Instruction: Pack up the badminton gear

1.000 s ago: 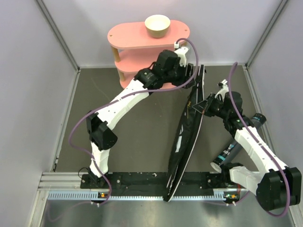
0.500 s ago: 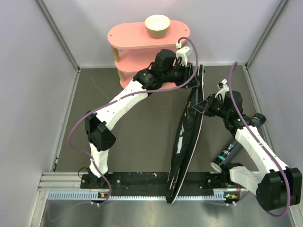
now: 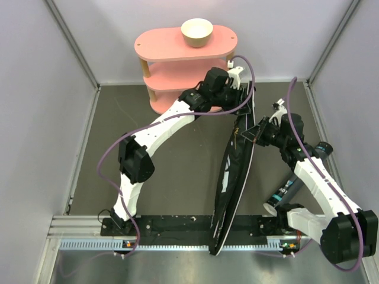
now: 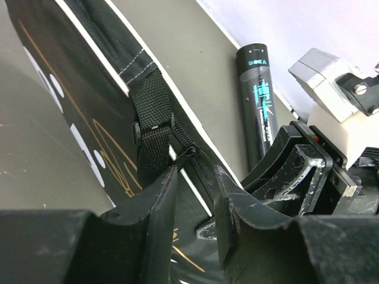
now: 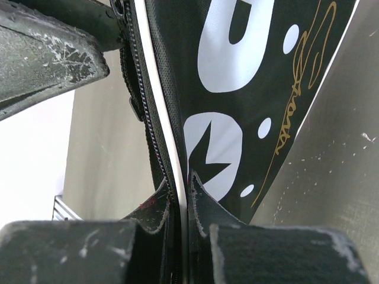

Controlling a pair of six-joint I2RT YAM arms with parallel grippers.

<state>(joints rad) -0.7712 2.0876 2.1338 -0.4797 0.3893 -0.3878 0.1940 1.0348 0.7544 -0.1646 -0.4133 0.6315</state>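
The long black bag (image 3: 233, 163) stands on its edge, running from the far middle of the table to the near rail. Its white lettering shows in the right wrist view on the bag (image 5: 237, 89). My right gripper (image 3: 253, 135) is shut on the bag's white-piped zipper edge (image 5: 180, 180). My left gripper (image 3: 241, 100) is at the bag's far end. In the left wrist view its fingers (image 4: 195, 171) stand a little apart astride the zipper line, with the zipper pull (image 4: 187, 155) just past their tips. The black tube (image 3: 285, 189) lies to the right of the bag.
The pink three-tier shelf (image 3: 172, 53) stands at the back with a cream bowl (image 3: 196, 31) on top, close behind the left wrist. A woven strap (image 4: 153, 118) crosses the bag beside the zipper. Walls enclose the table on the left, right and back.
The left arm has shifted slightly right at the bag's far end, and its jaws have narrowed. The right gripper and the bag have stayed put.
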